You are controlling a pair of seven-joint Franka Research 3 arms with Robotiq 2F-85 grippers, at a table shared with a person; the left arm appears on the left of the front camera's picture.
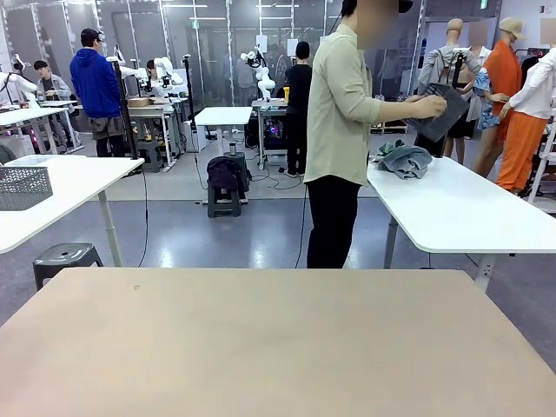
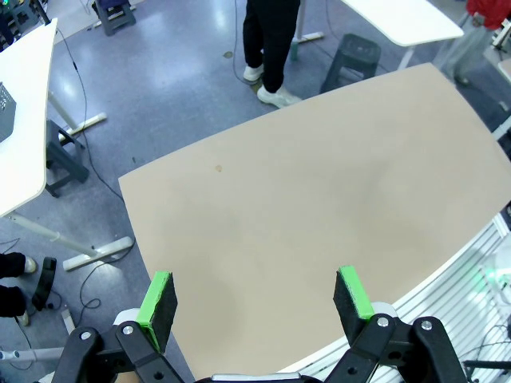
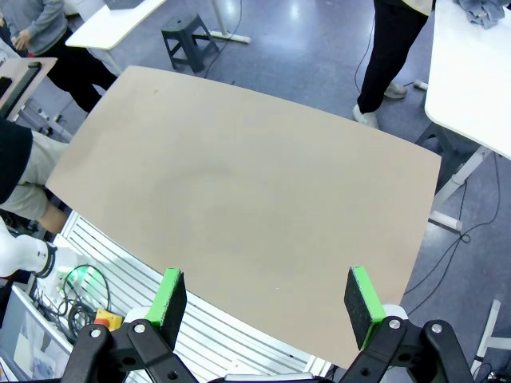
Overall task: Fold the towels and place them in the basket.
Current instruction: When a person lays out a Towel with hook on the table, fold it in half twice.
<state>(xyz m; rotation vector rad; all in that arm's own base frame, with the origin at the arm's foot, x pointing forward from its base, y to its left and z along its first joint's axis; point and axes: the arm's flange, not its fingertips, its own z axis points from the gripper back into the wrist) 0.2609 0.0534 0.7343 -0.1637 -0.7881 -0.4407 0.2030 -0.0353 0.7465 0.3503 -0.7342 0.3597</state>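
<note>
A crumpled heap of pale grey-blue towels (image 1: 404,160) lies on the white side table (image 1: 460,208) at the far right, and the towels (image 3: 484,11) also peek in at the top edge of the right wrist view. A person (image 1: 343,130) stands beyond the beige table (image 1: 269,347), turned toward that side table, both hands on a dark grey rectangular thing (image 1: 441,115) that looks like the basket. My left gripper (image 2: 254,291) hangs open high above the bare beige table (image 2: 319,207). My right gripper (image 3: 265,297) is open too, above the same tabletop (image 3: 239,183).
A lighter grey lattice basket (image 1: 22,187) stands on a white table (image 1: 69,187) at the left. A dark stool (image 1: 65,258) sits below it. The person's legs (image 2: 270,40) are close to the beige table's far edge.
</note>
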